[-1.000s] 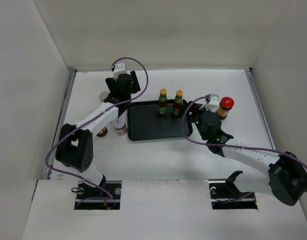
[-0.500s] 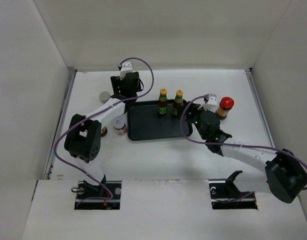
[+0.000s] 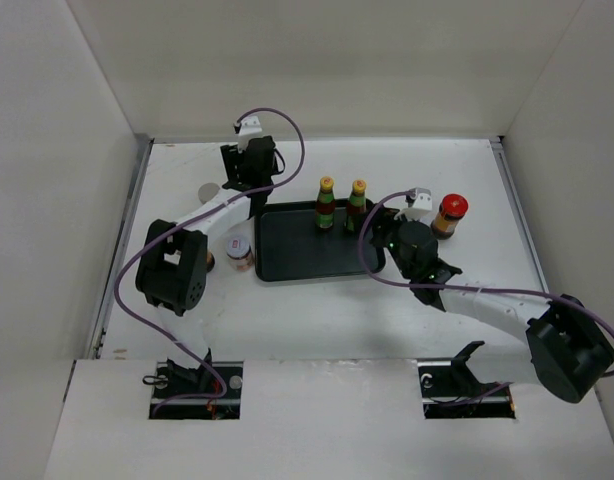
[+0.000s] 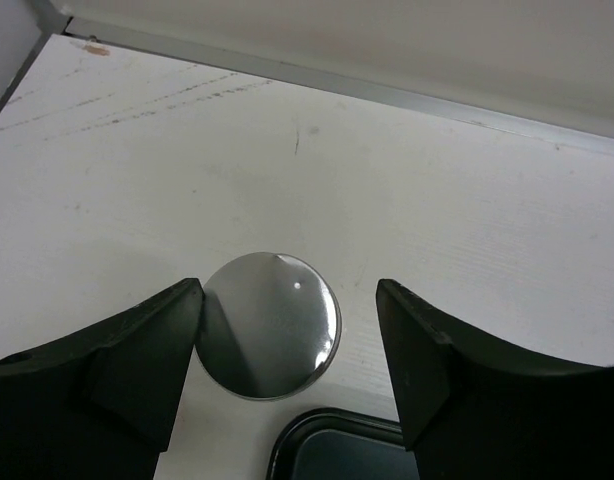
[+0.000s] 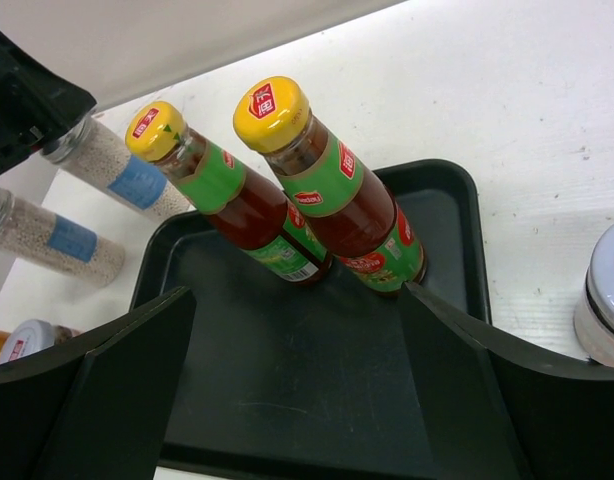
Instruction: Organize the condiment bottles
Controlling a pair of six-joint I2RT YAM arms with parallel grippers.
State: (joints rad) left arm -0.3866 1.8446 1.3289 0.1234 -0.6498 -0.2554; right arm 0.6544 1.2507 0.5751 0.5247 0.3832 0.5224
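My left gripper [image 4: 287, 385] is open and hovers above a round silver lid [image 4: 270, 325] of a container on the white table, which shows between its fingers. In the top view that lid [image 3: 209, 191] lies just left of the left gripper [image 3: 245, 185]. Two yellow-capped sauce bottles [image 5: 237, 195] [image 5: 337, 190] stand at the back of the black tray [image 5: 287, 390]. My right gripper [image 5: 297, 400] is open and empty over the tray, in front of them. Two white shakers [image 5: 107, 165] [image 5: 57, 235] stand left of the tray. A red-capped jar [image 3: 450, 214] stands right of it.
A silver-lidded jar [image 5: 607, 300] stands by the tray's right edge. A white-lidded jar [image 5: 22, 340] sits at the tray's near left. The tray's corner [image 4: 337, 450] is just below the left fingers. White walls enclose the table.
My left gripper has shifted only a little. My right gripper has stayed in place over the tray. The bottles have not moved.
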